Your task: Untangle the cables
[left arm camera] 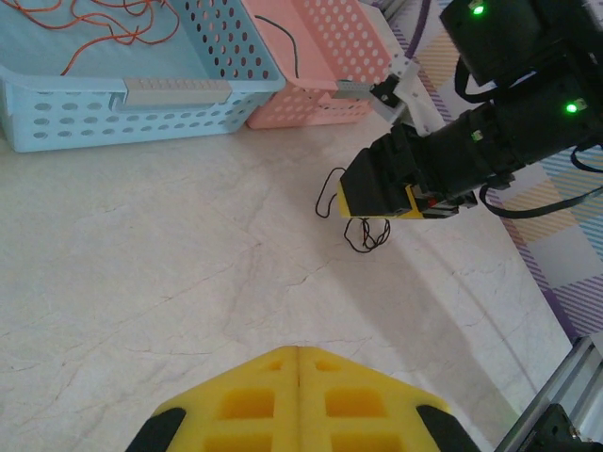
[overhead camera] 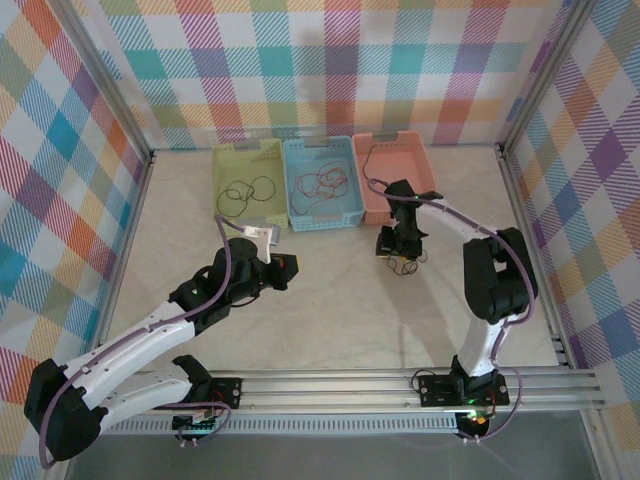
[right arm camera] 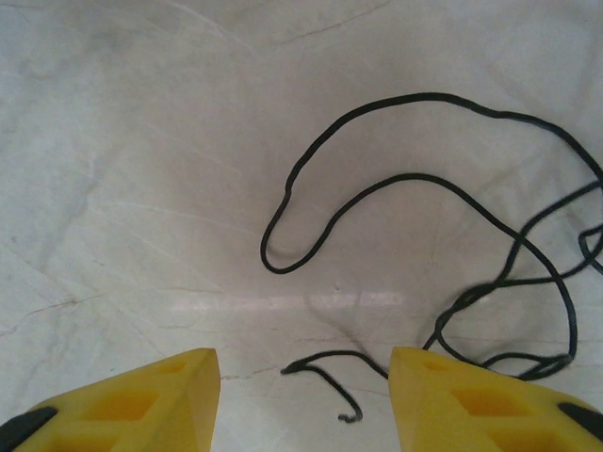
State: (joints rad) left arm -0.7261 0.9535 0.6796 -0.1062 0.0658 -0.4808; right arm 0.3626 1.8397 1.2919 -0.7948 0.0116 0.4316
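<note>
Limp, light and thread-thin, the black cable [right arm camera: 415, 94] looks best pinched at its loose end lying between the right pincer's [right arm camera: 303, 377] half-open, empty jaws.

black cable [right arm camera: 415, 95] running off frame edge, blue basket [left arm camera: 94, 113] cropped

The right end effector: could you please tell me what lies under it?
A thin black cable lies in loose loops on the pale table under the open right end effector. One stretch passes beneath a yellow finger, so it is hidden there.
</note>
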